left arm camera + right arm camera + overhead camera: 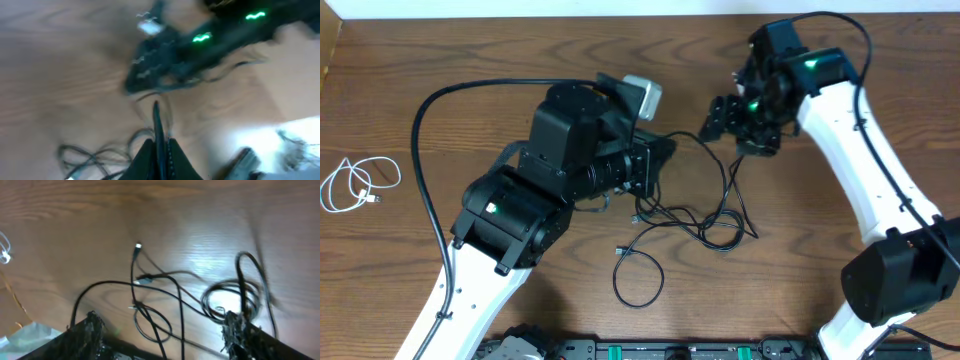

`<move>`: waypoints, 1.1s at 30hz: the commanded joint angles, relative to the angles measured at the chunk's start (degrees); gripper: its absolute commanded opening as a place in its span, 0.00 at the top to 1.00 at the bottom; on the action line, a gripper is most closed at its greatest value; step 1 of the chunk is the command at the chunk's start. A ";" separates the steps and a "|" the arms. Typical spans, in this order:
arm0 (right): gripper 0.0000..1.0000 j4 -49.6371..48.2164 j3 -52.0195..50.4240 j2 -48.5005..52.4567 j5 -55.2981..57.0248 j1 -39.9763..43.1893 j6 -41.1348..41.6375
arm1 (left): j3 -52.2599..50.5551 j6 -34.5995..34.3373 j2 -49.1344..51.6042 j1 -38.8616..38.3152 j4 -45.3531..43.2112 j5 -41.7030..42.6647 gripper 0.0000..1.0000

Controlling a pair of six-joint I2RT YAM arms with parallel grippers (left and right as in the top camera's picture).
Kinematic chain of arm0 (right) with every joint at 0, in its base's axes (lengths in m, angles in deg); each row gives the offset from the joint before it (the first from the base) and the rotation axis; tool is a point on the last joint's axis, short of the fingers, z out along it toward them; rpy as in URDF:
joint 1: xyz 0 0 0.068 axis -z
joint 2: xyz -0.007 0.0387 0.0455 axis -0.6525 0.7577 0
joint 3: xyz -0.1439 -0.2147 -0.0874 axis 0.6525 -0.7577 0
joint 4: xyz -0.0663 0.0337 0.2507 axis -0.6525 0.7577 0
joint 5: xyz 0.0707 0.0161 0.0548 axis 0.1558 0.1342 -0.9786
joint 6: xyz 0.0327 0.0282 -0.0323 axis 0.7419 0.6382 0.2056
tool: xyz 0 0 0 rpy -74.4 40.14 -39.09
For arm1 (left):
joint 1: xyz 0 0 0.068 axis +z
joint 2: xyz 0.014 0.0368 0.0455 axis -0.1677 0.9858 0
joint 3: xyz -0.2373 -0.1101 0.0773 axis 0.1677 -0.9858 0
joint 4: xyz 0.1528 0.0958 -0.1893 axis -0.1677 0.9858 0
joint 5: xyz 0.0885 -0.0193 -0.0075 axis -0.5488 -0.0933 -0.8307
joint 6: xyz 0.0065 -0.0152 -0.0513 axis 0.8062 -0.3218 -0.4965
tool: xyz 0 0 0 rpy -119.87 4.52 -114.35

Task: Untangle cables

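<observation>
Several tangled black cables (705,222), left end effector (160,143) pinching one, right end effector (161,321) spread

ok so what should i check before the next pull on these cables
1. Left gripper hold on the black cables: ok, jaws closed on one strand.
2. Right gripper ready to grasp: ok, jaws open above the strands.
3. Black cables separated: not ok, they cross in a tangle.
4. White cable clear of the tangle: ok, lying apart on the left arm's side.
5. Left wrist view sharp: not ok, blurred.
</observation>
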 commanded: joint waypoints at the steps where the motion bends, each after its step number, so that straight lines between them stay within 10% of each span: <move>1: 0.15 2.69 5.14 -1.60 1.22 4.11 -0.02 | 0.50 0.96 -0.31 0.26 1.36 -11.02 0.93; 7: 0.01 5.46 6.19 -4.68 0.74 6.12 1.03 | 0.50 0.87 -0.31 0.24 -1.68 -10.71 0.92; 33: 0.17 1.99 5.09 -3.21 4.09 -1.84 10.29 | 0.50 0.55 -0.33 0.24 -6.40 9.51 0.92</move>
